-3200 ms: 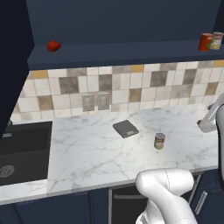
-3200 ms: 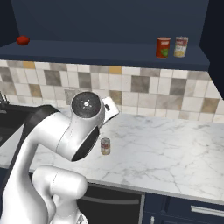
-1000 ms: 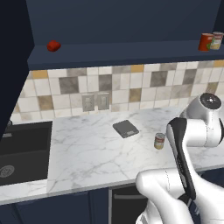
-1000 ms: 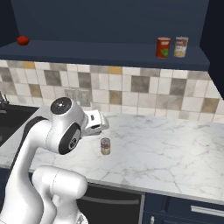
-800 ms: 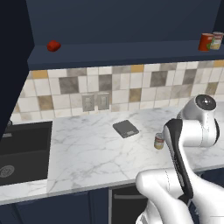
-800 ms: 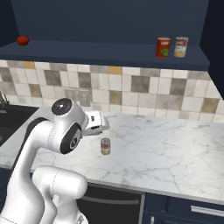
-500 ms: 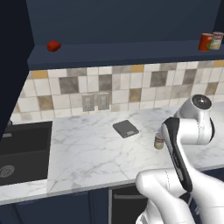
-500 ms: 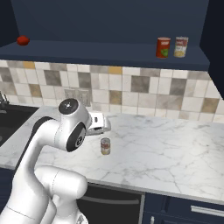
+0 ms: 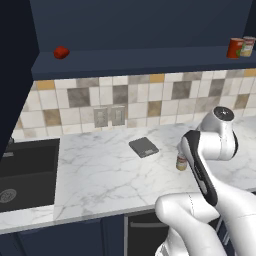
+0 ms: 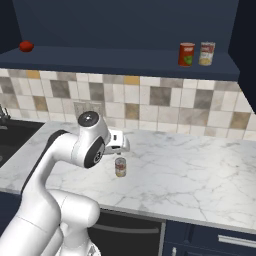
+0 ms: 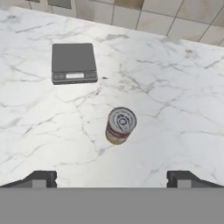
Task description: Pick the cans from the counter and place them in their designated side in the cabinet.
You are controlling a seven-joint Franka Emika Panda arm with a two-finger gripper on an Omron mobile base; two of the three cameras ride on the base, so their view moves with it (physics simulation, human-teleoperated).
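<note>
Labelled can [image 11: 120, 125] upright on the marble tabletop [image 11: 175, 113], centre of the hand view.
Fingers [image 11: 41, 179] spread wide, grasping nothing; scale [image 11: 73, 62] upper left; two cans [image 10: 196, 54] on the cabinet shelf [image 10: 125, 61].

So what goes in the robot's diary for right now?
tool: open, above can | can: upright on counter, not held | two cans: on cabinet shelf

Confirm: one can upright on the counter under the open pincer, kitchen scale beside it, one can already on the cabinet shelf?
Not one: two cans already stand on the cabinet shelf, as the right base view shows. The rest holds: one can upright on the counter under the open pincer, scale beside it.
</note>
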